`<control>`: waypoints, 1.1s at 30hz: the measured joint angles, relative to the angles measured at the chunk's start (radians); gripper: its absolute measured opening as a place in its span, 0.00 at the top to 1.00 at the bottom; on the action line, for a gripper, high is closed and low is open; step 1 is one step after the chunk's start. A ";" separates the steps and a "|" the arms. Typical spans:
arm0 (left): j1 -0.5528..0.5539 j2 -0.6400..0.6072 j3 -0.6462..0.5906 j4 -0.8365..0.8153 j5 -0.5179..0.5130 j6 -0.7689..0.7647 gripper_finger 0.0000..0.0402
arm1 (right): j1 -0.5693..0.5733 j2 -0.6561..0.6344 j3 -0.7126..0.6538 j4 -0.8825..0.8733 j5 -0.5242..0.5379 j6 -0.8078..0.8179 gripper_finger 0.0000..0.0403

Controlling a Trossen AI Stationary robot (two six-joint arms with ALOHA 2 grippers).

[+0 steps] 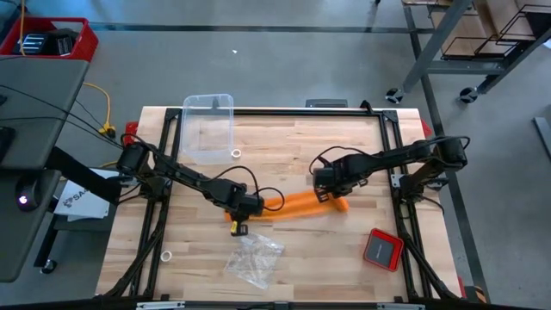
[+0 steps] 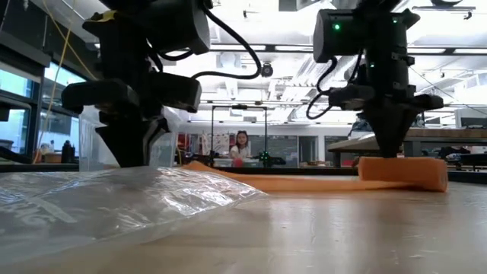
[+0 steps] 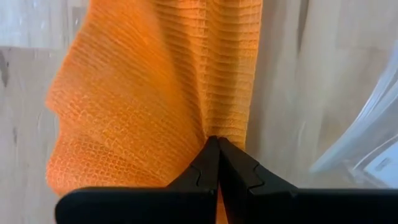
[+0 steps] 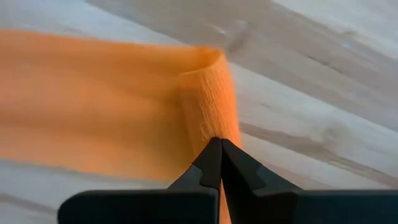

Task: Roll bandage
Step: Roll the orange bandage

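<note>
The orange bandage (image 1: 297,203) lies as a flat band across the middle of the wooden table (image 1: 344,267). Its right end is folded over into a small thick roll (image 1: 338,204), which also shows in the low view (image 2: 403,171). My left gripper (image 1: 250,206) is shut on the band's left end. My right gripper (image 1: 326,193) is shut on the rolled right end. My left gripper pinches the bandage's left end (image 3: 211,127) between its two shut fingers, which point down from above. The cloth puckers into folds at the fingertips. The band lies on the table beyond them. My right gripper pinches the rolled end's near edge (image 4: 214,127) between its two shut fingers, from above, pointing down. The fold holds several layers. The roll rests on the table, with the flat band running off toward the left gripper.
A clear plastic tub (image 1: 207,126) stands at the far left. A crumpled clear bag (image 1: 254,257) lies near the front and fills the low view's foreground (image 2: 114,198). A red square device (image 1: 382,248) sits at the front right. Small white rings (image 1: 236,154) (image 1: 167,256) lie loose.
</note>
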 joint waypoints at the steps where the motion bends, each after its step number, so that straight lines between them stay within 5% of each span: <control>1: 0.000 -0.001 0.000 -0.011 -0.003 0.000 1.00 | 0.000 -0.003 0.000 -0.018 0.005 -0.001 1.00; 10: 0.002 -0.004 0.000 -0.045 -0.008 0.009 1.00 | -0.023 -0.082 -0.002 -0.127 0.049 0.000 1.00; 19: 0.018 -0.005 -0.002 -0.018 0.005 -0.030 1.00 | -0.023 -0.130 -0.002 0.391 -0.075 0.009 1.00; 28: 0.030 -0.005 -0.002 -0.007 0.010 -0.045 1.00 | 0.051 0.061 -0.001 0.773 -0.244 0.074 1.00; 33: 0.041 -0.007 -0.002 -0.002 0.009 -0.053 1.00 | 0.101 0.160 0.000 0.982 -0.181 0.205 1.00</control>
